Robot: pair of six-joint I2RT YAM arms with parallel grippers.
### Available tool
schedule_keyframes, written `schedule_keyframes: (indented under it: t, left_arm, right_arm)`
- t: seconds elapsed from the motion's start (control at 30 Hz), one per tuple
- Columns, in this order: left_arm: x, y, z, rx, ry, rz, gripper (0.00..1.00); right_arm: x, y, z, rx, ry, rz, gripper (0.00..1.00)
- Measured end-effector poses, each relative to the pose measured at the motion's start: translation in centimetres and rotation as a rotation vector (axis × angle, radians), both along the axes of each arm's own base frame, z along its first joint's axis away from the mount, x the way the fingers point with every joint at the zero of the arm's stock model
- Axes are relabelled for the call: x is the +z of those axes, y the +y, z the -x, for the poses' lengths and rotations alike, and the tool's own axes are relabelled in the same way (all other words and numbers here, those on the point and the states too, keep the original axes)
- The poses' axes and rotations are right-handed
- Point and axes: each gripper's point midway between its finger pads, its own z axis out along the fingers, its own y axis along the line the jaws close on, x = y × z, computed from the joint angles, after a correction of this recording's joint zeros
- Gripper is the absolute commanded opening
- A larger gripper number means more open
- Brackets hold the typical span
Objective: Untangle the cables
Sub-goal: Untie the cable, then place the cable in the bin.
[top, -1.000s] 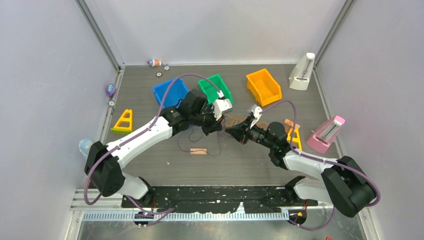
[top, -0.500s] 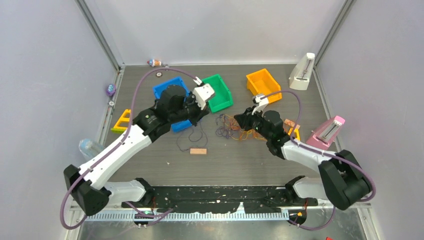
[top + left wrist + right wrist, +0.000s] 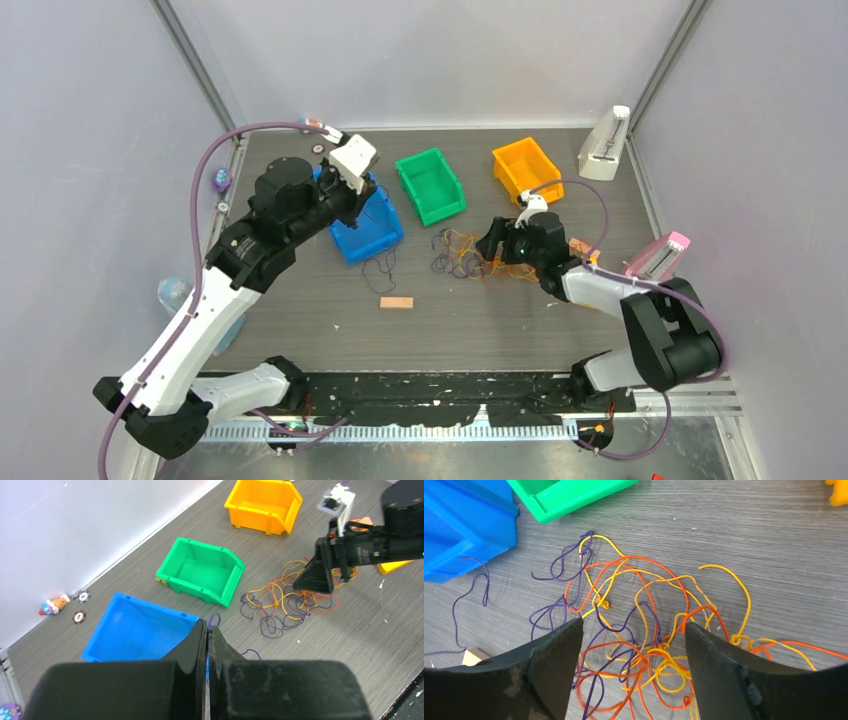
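Cables (image 3: 470,255) lie tangled near the green bin (image 3: 430,185).

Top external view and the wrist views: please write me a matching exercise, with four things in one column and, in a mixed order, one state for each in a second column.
Column one:
1. left gripper
2. right gripper
3. cables
4. green bin

Column two:
A. open, above the cables
B. empty
C. shut
D. a loose tangle of orange, yellow and purple

Pairs: 1-C, 2-A, 3-D, 4-B
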Motion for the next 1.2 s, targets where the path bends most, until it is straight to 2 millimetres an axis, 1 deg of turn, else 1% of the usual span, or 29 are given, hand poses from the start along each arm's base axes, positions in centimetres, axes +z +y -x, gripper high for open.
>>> schedule_keyframes:
  t: [0.07, 0.13, 0.2, 0.27, 0.33, 0.4, 0.47, 0.53, 0.6, 0.7, 0.77, 0.83, 0.9, 0.97, 1.0, 1.07, 1.13, 1.2]
  left_arm:
    - [0.0, 0.7, 0.0, 0.018, -0.003, -0.011, 0.00]
    - [-0.2, 1.1, -0.1, 0.032, -0.002, -0.023, 0.00]
    - [-0.3, 1.4, -0.2, 0.044, 0.002, -0.032, 0.00]
    - [-0.4, 1.8, -0.5, 0.065, 0.012, -0.045, 0.00]
    - [0.0, 2.2, -1.0, 0.091, 0.016, -0.053, 0.00]
    - [1.1, 2.6, -1.7, 0.123, 0.008, -0.054, 0.00]
    - [2.8, 2.9, -2.2, 0.146, -0.008, -0.049, 0.00]
    - [5.1, 3.1, -2.5, 0.158, -0.035, -0.031, 0.00]
    - [8.4, 3.1, -2.6, 0.163, -0.079, 0.002, 0.00]
    - [13.6, 3.5, -2.2, 0.168, -0.165, 0.060, 0.00]
    - [16.8, 4.3, -1.8, 0.186, -0.230, 0.090, 0.00]
    - [19.6, 5.2, -1.6, 0.212, -0.292, 0.119, 0.00]
    - [21.9, 6.4, -1.8, 0.257, -0.349, 0.137, 0.00]
    - [24.1, 7.8, -2.6, 0.321, -0.408, 0.152, 0.00]
    - [24.8, 8.3, -3.0, 0.344, -0.430, 0.153, 0.00]
    - [25.8, 9.2, -4.5, 0.403, -0.469, 0.152, 0.00]
    - [25.6, 9.5, -6.1, 0.439, -0.480, 0.132, 0.00]
    - [25.0, 9.7, -8.0, 0.469, -0.480, 0.103, 0.00]
  right_arm:
    - [0.8, -0.3, 0.3, -0.004, -0.029, 0.002, 0.90]
    - [2.2, -0.5, 0.6, -0.006, -0.076, -0.006, 0.92]
    - [3.5, -0.6, 0.9, -0.004, -0.130, -0.018, 0.92]
    - [4.4, -0.7, 1.3, 0.002, -0.175, -0.027, 0.92]
    - [4.9, -0.7, 1.7, 0.009, -0.209, -0.035, 0.92]
    - [5.1, -0.6, 1.8, 0.011, -0.224, -0.041, 0.92]
    - [5.1, -0.6, 1.9, 0.014, -0.231, -0.044, 0.92]
    - [5.1, -0.5, 1.9, 0.017, -0.236, -0.047, 0.92]
    - [5.3, -0.4, 1.9, 0.022, -0.245, -0.053, 0.92]
    - [5.6, -0.2, 1.8, 0.030, -0.259, -0.063, 0.92]
    - [5.8, -0.1, 1.9, 0.038, -0.265, -0.068, 0.92]
    - [5.9, 0.1, 1.9, 0.044, -0.271, -0.073, 0.92]
    - [6.1, 0.2, 1.9, 0.052, -0.278, -0.080, 0.92]
    - [6.3, 0.3, 1.9, 0.059, -0.284, -0.085, 0.92]
    - [6.3, 0.4, 1.9, 0.062, -0.287, -0.087, 0.92]
    - [6.4, 0.5, 1.9, 0.068, -0.288, -0.090, 0.92]
    - [6.4, 0.6, 1.9, 0.072, -0.289, -0.093, 0.92]
    - [6.4, 0.7, 1.9, 0.075, -0.291, -0.094, 0.92]
